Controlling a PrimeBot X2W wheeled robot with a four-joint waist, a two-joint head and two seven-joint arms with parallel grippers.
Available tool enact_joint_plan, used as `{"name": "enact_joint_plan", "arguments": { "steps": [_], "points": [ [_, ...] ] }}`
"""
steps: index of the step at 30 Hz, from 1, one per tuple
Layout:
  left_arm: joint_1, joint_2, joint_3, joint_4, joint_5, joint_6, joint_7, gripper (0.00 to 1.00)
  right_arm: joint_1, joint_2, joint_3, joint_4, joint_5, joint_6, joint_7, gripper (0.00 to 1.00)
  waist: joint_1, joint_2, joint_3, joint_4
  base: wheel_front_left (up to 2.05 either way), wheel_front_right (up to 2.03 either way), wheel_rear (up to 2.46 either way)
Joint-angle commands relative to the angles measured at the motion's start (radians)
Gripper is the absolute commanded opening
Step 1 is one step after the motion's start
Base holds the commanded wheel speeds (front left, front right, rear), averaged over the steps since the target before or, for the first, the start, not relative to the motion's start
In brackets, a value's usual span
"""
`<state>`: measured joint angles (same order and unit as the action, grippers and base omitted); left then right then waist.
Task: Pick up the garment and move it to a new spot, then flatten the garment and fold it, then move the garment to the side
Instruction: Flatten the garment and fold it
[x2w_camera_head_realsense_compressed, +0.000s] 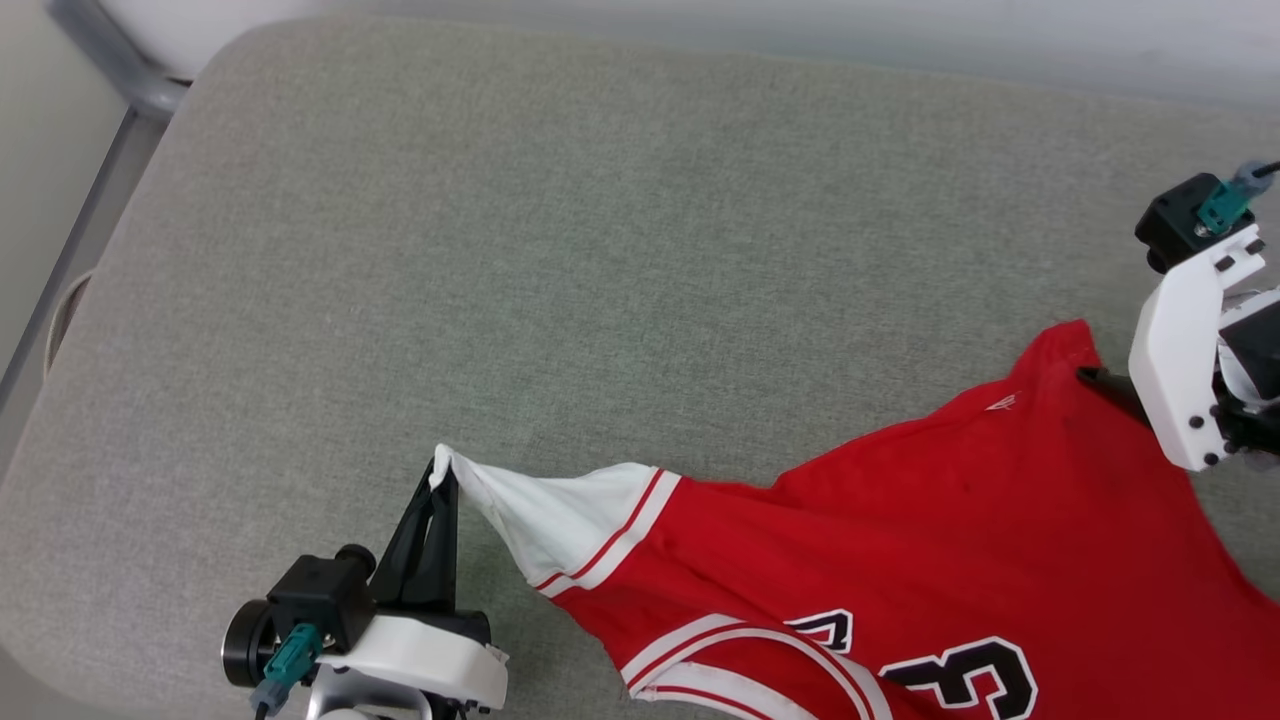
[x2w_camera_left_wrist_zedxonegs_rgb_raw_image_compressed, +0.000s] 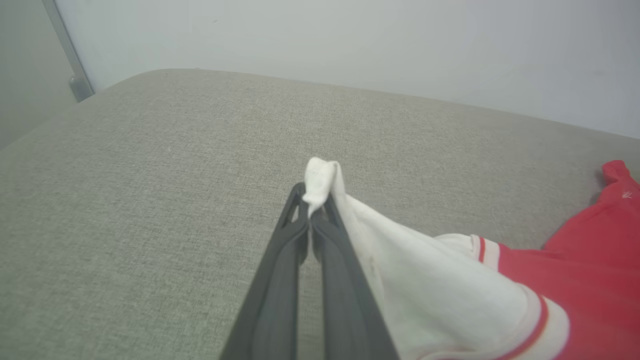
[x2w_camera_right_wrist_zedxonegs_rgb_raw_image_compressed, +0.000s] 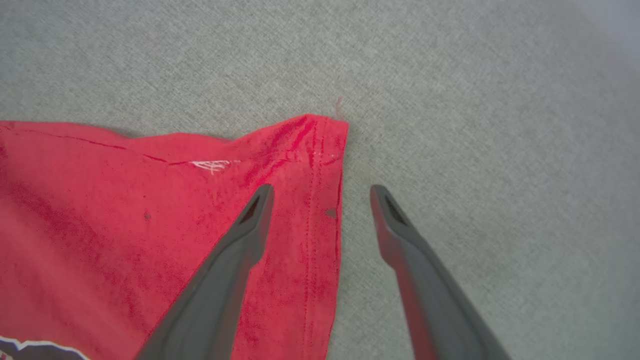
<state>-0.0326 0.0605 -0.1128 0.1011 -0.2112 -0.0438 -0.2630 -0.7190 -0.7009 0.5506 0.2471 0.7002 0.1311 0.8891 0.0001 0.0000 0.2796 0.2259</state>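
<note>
**Grey cushion, shirt half stretched**

On the grey cushion (x2w_camera_head_realsense_compressed: 500, 250) the shirt (x2w_camera_head_realsense_compressed: 900, 520) lies along the near right edge. At its near left, the left gripper (x2w_camera_left_wrist_zedxonegs_rgb_raw_image_compressed: 310, 200) has its jaws pinched on the white sleeve (x2w_camera_head_realsense_compressed: 560, 520) tip, holding it raised. Farther right, the right gripper (x2w_camera_right_wrist_zedxonegs_rgb_raw_image_compressed: 320, 192) straddles the red hem corner (x2w_camera_right_wrist_zedxonegs_rgb_raw_image_compressed: 310, 145), jaws wide. It should probably bite both layers squarely, then both grippers pull apart evenly and low.

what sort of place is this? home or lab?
Likely an indoor room, home or lab unclear: a grey upholstered cushion as work surface, a bare pale wall behind, a metal rail at its corner. A shirt lies on the cushion.
</note>
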Motion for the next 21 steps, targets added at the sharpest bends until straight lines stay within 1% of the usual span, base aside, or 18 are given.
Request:
{"name": "enact_joint_plan", "arguments": {
  "steps": [1,6,8,10,14,16,17,21],
  "points": [
    [-0.015,0.001,0.002,-0.002,0.001,0.001,-0.002,0.00,-0.019,0.010,0.010,0.015,-0.006,-0.001,-0.006,1.00,-0.0001,0.0000,0.021,0.017,0.00,0.00,0.00],
    [-0.039,-0.003,-0.008,-0.001,0.000,0.000,-0.002,0.00,-0.077,0.043,0.079,0.155,-0.002,-0.001,-0.046,1.00,-0.0001,0.0000,0.053,0.044,0.00,0.00,0.00],
    [-0.045,-0.005,-0.011,0.000,0.000,0.000,-0.002,0.00,-0.082,0.043,0.117,0.205,-0.009,-0.001,-0.062,1.00,-0.0001,0.0000,0.061,0.050,0.00,0.00,0.00],
    [-0.049,-0.007,-0.013,0.000,-0.001,0.001,-0.002,0.00,-0.062,0.055,0.157,0.257,0.009,-0.001,-0.066,1.00,-0.0001,0.0000,0.067,0.055,0.00,0.00,0.00],
    [-0.050,-0.008,-0.009,-0.001,-0.003,0.008,-0.002,0.00,-0.041,0.052,0.241,0.303,0.035,-0.001,-0.080,1.00,-0.0001,0.0000,0.069,0.052,0.00,0.00,0.00],
    [-0.044,-0.008,-0.004,0.000,-0.003,0.009,-0.002,0.00,-0.054,0.051,0.261,0.311,0.050,-0.001,-0.105,0.18,-0.0001,0.0000,0.066,0.044,0.00,0.00,0.00],
    [-0.043,-0.008,-0.002,0.001,-0.002,0.008,-0.002,0.00,-0.066,0.048,0.267,0.315,0.059,-0.001,-0.120,0.00,-0.0001,0.0000,0.063,0.040,0.00,0.00,0.00],
    [-0.043,-0.008,0.002,0.007,0.006,0.004,-0.002,0.00,-0.115,0.045,0.280,0.319,0.096,-0.001,-0.199,0.00,-0.0001,0.0000,0.036,0.018,0.00,0.00,0.00]
  ]
}}
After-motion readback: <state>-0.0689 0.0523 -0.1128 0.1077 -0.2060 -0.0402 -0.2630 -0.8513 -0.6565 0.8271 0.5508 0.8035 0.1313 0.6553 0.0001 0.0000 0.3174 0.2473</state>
